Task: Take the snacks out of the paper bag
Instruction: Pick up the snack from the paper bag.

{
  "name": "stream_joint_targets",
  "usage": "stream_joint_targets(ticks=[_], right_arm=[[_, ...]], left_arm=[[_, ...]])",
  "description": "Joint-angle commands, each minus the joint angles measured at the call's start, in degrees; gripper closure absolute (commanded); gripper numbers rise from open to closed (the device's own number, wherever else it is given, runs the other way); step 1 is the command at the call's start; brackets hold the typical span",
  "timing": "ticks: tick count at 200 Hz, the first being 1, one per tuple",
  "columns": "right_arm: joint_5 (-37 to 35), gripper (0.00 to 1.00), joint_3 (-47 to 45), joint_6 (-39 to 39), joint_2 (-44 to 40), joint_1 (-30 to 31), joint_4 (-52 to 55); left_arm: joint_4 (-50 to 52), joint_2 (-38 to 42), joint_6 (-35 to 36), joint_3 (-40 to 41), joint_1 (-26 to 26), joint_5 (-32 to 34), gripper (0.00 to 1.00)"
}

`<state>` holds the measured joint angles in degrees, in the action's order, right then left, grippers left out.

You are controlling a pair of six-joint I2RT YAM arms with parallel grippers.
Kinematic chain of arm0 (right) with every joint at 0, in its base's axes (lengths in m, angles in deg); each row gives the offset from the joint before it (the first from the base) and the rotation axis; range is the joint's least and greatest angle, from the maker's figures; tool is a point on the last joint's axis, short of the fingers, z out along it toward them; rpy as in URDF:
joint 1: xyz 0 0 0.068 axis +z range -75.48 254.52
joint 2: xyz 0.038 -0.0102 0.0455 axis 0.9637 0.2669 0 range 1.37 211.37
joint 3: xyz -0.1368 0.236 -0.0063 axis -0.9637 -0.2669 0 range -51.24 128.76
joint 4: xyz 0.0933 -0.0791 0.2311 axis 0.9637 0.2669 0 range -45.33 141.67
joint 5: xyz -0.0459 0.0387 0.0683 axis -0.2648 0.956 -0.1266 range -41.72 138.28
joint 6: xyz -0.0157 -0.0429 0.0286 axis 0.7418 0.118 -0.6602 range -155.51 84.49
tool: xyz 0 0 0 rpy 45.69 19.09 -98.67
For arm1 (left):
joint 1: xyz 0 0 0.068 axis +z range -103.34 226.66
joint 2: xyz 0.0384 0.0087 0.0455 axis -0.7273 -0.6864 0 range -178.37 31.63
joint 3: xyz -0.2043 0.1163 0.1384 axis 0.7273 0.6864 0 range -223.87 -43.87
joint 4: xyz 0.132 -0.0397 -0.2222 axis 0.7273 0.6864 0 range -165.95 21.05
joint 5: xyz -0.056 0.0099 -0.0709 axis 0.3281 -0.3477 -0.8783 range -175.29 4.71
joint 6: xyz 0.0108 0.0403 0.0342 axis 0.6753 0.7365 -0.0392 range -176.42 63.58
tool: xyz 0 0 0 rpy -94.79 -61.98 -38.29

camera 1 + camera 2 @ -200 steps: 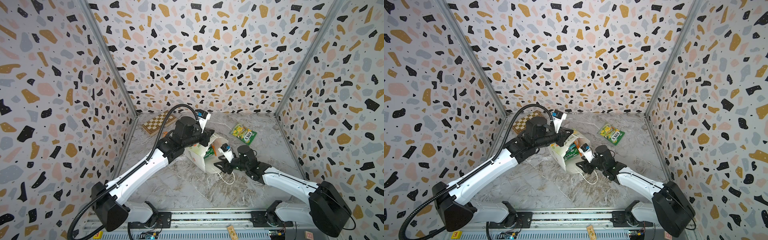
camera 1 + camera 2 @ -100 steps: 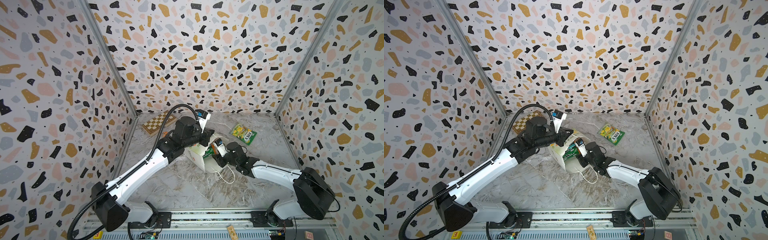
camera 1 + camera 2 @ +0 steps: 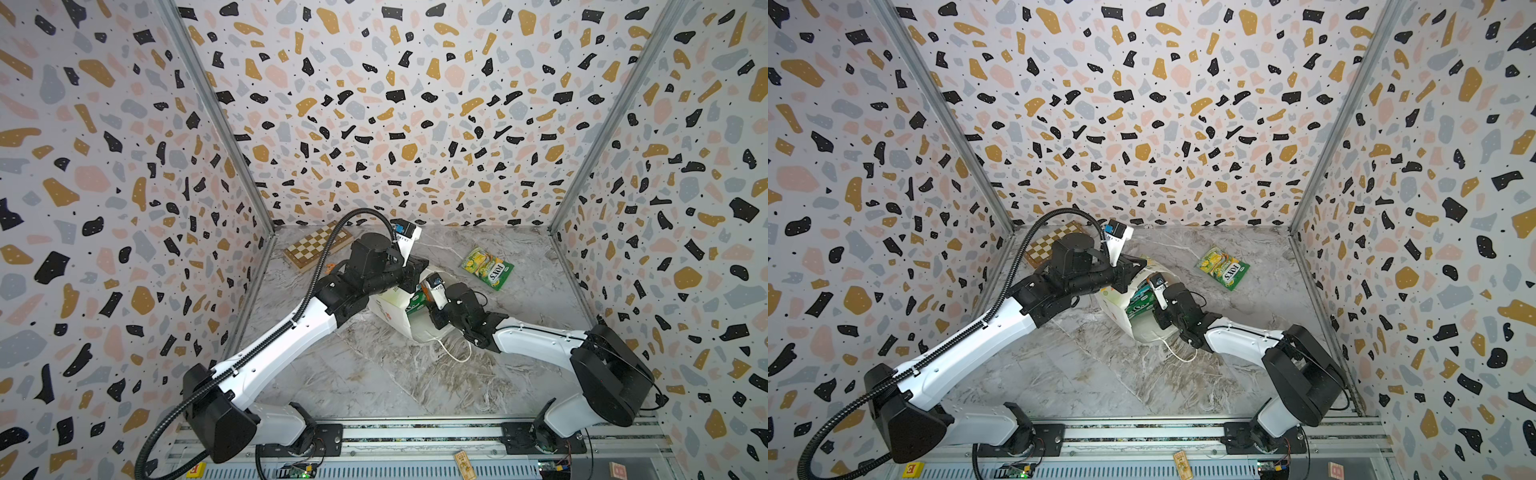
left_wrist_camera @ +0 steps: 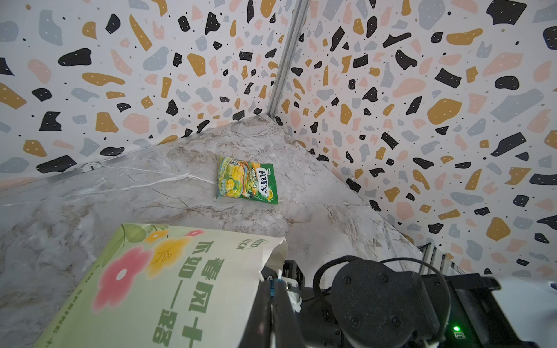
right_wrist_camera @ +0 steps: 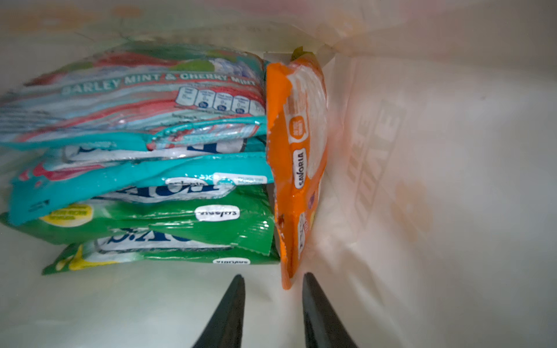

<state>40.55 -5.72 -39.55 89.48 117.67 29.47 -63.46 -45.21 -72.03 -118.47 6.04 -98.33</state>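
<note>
The white paper bag [image 3: 390,309] [image 3: 1115,303] lies on its side mid-table, mouth toward the right arm. My left gripper [image 4: 275,281] is shut on the bag's upper rim and holds the mouth up; the bag's flowered side [image 4: 168,280] takes up the lower left of that view. My right gripper [image 5: 272,275] is inside the bag and open. The near corner of an orange snack packet [image 5: 297,168], standing on edge, lies between its fingertips. Beside it lies a stack of teal and green snacks [image 5: 144,180]. One green-yellow snack [image 3: 486,267] [image 3: 1223,268] [image 4: 247,180] lies outside on the table.
A wooden chessboard box [image 3: 318,245] [image 3: 1054,245] sits at the back left by the wall. A white cord handle [image 3: 455,353] trails from the bag onto the marble table. Terrazzo walls close off three sides.
My right gripper has moved from just outside the bag's mouth into the bag, and its jaws have narrowed. The left arm and the bag have stayed put.
</note>
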Motion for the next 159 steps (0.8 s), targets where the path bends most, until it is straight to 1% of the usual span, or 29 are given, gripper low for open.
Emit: stream_joint_targets(ticks=[1, 16, 112, 159], right_arm=[[-2.4, 0.67, 2.3, -0.3, 0.7, 0.2, -0.3], [-3.0, 0.68, 2.4, -0.3, 1.3, 0.2, -0.6], [-4.6, 0.70, 4.8, 0.1, 6.5, 0.1, -3.6], [-5.2, 0.74, 5.9, 0.1, 8.9, -0.6, -5.5]], left_arm=[[-2.5, 1.6, 0.7, -0.9, -0.2, -0.9, 1.00], [-2.5, 1.5, 0.8, -0.9, -0.2, -1.0, 1.00], [-2.3, 1.5, 0.8, -1.2, -0.2, -1.3, 1.00], [-2.0, 1.6, 1.1, -1.2, -0.2, -1.3, 1.00]])
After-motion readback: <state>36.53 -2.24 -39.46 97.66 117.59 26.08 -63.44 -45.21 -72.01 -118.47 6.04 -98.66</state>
